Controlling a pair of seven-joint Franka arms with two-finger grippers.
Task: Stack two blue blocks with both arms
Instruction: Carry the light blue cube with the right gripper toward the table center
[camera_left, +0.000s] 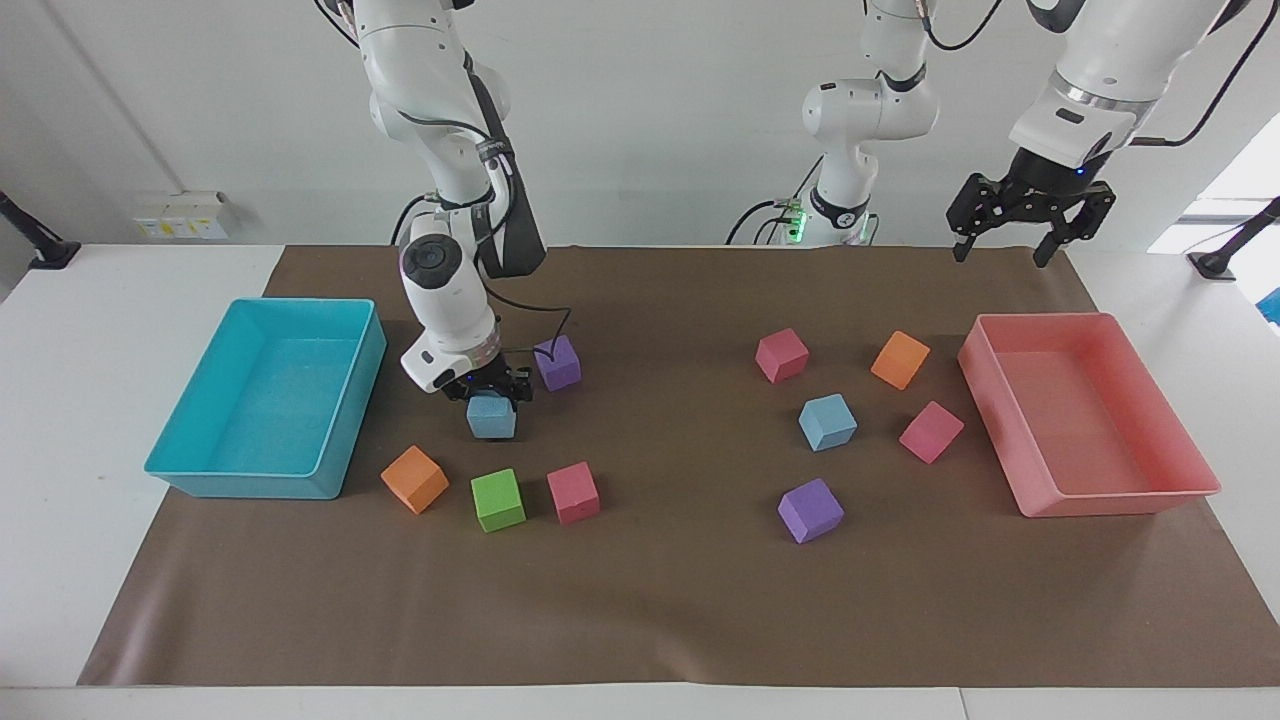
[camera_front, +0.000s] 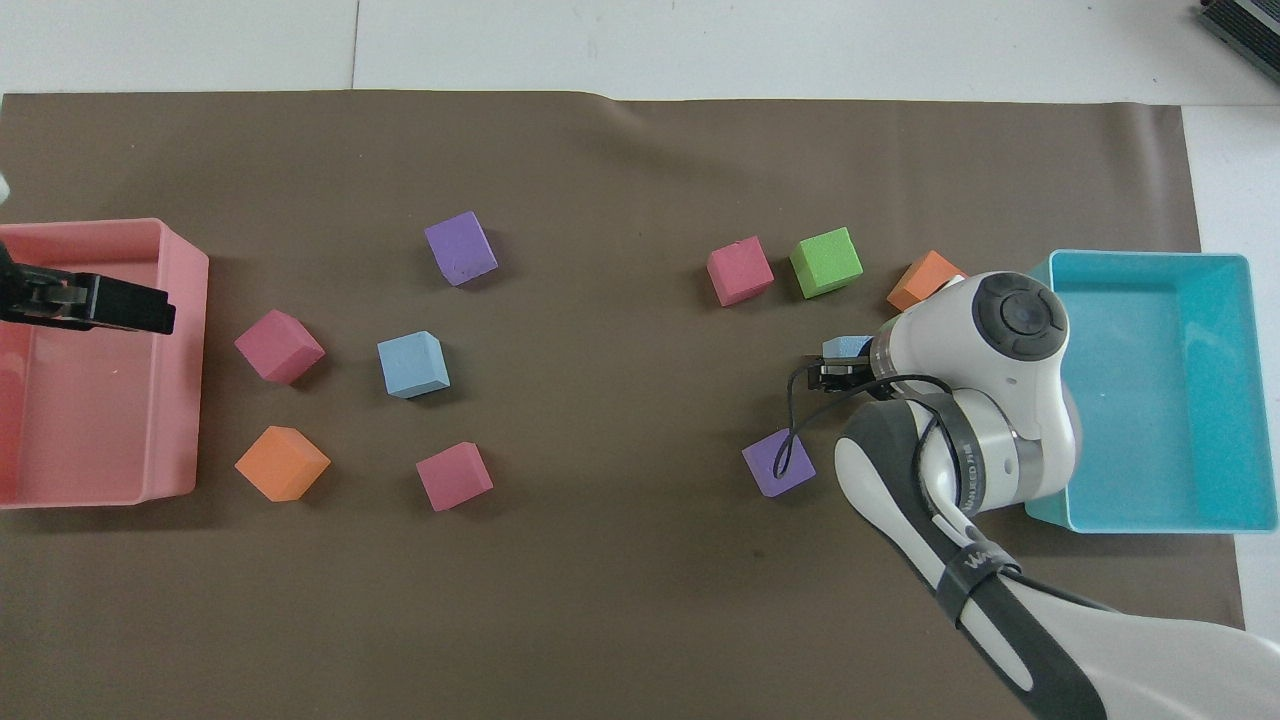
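One blue block (camera_left: 491, 417) (camera_front: 848, 347) sits among the cubes at the right arm's end of the mat, beside a purple cube (camera_left: 558, 362). My right gripper (camera_left: 488, 388) is down on it, fingers closing toward its upper sides. In the overhead view the white wrist (camera_front: 1000, 340) hides most of this block. The other blue block (camera_left: 828, 421) (camera_front: 413, 364) lies free toward the left arm's end. My left gripper (camera_left: 999, 251) hangs open and empty, high over the pink tray (camera_left: 1090, 420), and the left arm waits.
A turquoise tray (camera_left: 270, 400) stands at the right arm's end. Orange (camera_left: 414, 479), green (camera_left: 498, 499) and pink (camera_left: 573, 492) cubes lie just farther from the robots than the blue block at the right gripper. Pink, orange and purple cubes ring the free blue block.
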